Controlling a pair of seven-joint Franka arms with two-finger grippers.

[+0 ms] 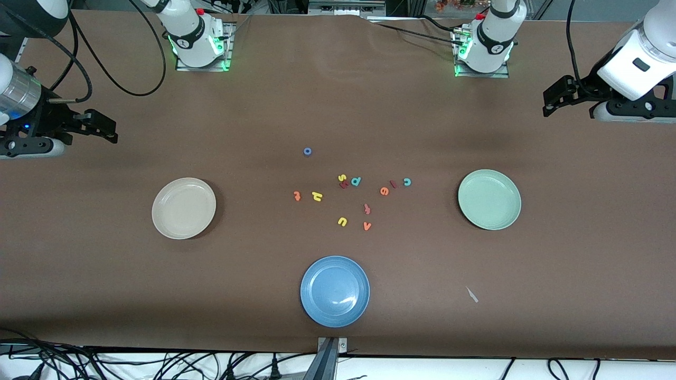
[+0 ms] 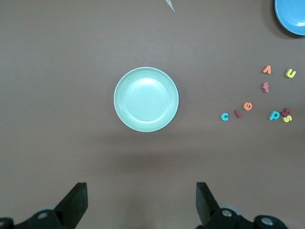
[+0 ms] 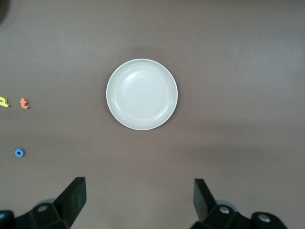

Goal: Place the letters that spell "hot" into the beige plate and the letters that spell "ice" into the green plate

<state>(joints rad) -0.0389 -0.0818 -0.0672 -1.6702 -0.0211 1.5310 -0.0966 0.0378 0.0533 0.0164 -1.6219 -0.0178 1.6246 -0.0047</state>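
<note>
The round, shallow cream-beige plate [image 1: 184, 208] lies in the middle band of the front view toward the right arm's end of the brown table [image 1: 338, 105], and the matching pale mint-green plate [image 1: 489, 199] lies in the same band toward the left arm's end; both are bare. Between them, at the centre of the frame, the small foam letters are scattered. The blue ring-shaped "o" [image 1: 308, 152] sits alone, highest in the frame of the group. Lower down, the orange "t" [image 1: 297, 196] and the yellow "h" [image 1: 317, 196] lie side by side on the beige plate's side of the cluster. The orange round "e" [image 1: 384, 191], the dark red bar "i" [image 1: 393, 184] and the teal "c" [image 1: 407, 182] form a short row on the green plate's side. Among them are a yellow "s" [image 1: 342, 178] touching a dark red letter, a teal "d" [image 1: 356, 181], a dull red "f" [image 1: 367, 209], a yellow "u" [image 1: 342, 221] and an orange "v" [image 1: 367, 226]. A round blue plate [image 1: 335, 291] rests at the lower centre. The left gripper [image 1: 552, 103] hangs over the table's edge at its own end, in the upper part of the frame, fingers spread and holding nothing; the right gripper [image 1: 103, 126] does the same at its end, likewise spread and empty.
</note>
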